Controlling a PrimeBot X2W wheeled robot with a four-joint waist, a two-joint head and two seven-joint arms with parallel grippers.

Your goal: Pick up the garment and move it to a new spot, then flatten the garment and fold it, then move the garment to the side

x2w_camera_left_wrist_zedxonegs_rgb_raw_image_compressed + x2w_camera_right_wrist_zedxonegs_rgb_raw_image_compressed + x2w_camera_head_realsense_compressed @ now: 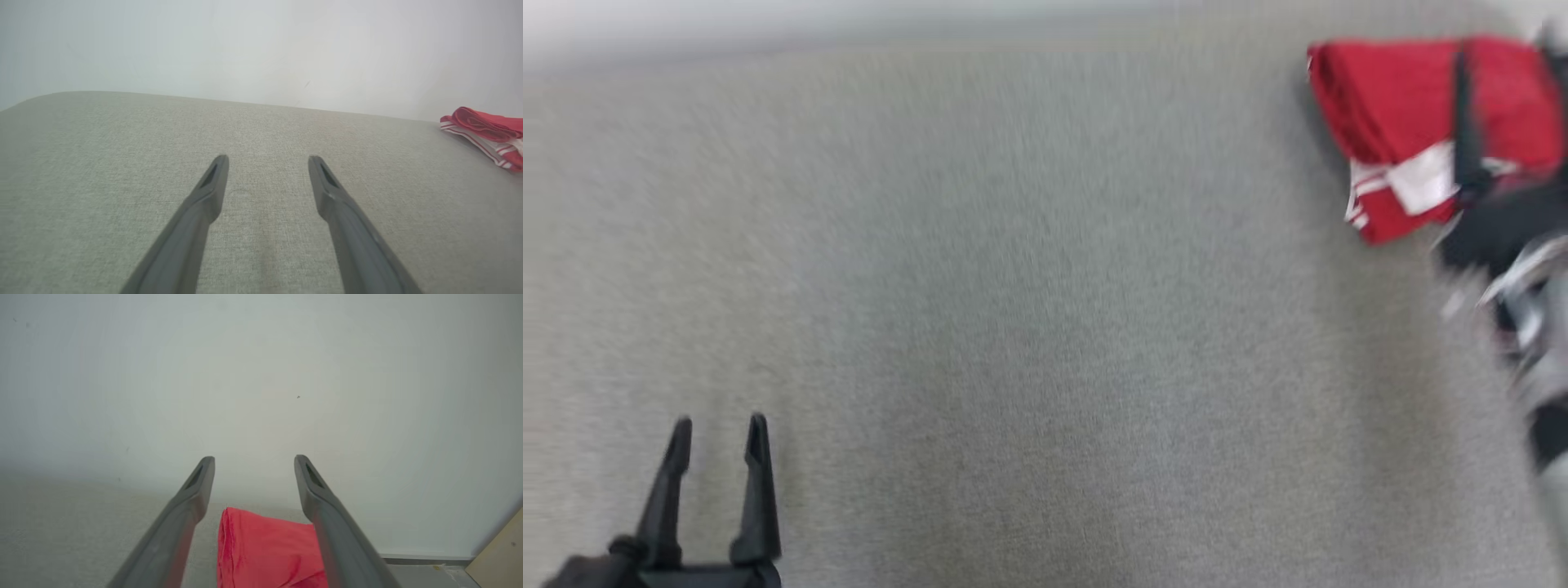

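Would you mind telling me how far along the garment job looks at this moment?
Folding looks done: the red garment lies as a compact bundle at the right end of the grey surface. In hand: nothing; the right claw hangs open over it, the left claw open, apart. Left: at most drawing the arm clear.

we find the grey fabric surface (pixel 1029 310) bare from the left gripper (pixel 719 433) across to the far right: free passage. one obstacle there, the folded red garment (pixel 1396 106) (right gripper (pixel 253 461) hangs over it, fingers apart). a pale wall (pixel 245 41) closes the far side.
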